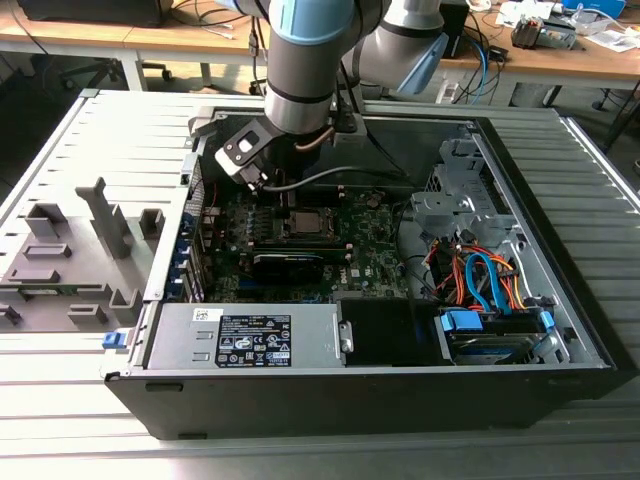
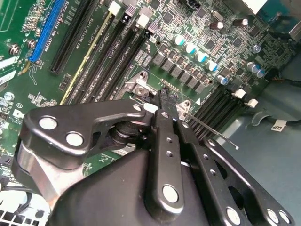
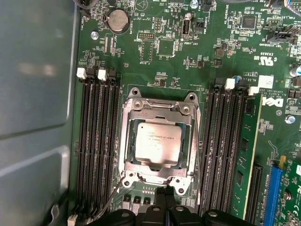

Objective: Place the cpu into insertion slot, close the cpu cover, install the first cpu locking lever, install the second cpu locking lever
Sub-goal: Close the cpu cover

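The cpu [image 3: 157, 143] lies under the closed cpu cover [image 3: 159, 109]. The tool [image 3: 164, 189], lower centre, is pinched shut and empty, seemingly starting lever 1 [image 2: 209, 129], which needs precise hooking.

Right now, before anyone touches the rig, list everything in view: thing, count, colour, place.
computer case: one, black, open on the grey table.
motherboard: one, green, inside the case.
cpu cover: one, silvery, mid-board.
cpu: one, silvery-grey, within the cover's window.
memory slots: two banks, black, flanking the cpu.
power supply: one, silver, beside the motherboard.
cables: several, blue and orange, exterior view's right.
arm: one, grey and blue, reaching into the case.
gripper: one, black, shut, at the cover's edge.
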`<state>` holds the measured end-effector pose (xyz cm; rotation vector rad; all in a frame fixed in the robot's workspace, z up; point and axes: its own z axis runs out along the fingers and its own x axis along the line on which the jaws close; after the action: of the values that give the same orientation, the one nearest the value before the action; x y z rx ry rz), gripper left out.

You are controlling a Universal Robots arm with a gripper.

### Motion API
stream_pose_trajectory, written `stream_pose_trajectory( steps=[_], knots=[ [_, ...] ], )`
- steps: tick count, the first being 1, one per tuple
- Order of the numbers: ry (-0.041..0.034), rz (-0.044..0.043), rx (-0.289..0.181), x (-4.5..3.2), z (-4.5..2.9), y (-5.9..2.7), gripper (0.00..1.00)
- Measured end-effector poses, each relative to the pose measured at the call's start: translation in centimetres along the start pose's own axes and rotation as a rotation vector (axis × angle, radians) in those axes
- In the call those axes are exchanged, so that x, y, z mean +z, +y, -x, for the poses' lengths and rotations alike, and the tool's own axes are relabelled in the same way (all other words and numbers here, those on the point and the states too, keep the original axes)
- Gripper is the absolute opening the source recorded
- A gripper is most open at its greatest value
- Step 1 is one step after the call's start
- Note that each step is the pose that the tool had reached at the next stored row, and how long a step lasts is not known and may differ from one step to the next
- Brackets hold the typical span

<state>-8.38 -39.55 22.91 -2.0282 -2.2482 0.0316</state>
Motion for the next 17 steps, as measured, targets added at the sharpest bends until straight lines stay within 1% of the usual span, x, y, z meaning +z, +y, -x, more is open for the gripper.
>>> stream_pose_trajectory(
  steps=[7, 17],
  knots=[
    [0.0, 0.0, 0.001, 0.5, 0.04, 0.05, 0.11],
    [0.0001, 0.0, 0.001, 0.97, 0.07, 0.09, 0.11]
  ],
)
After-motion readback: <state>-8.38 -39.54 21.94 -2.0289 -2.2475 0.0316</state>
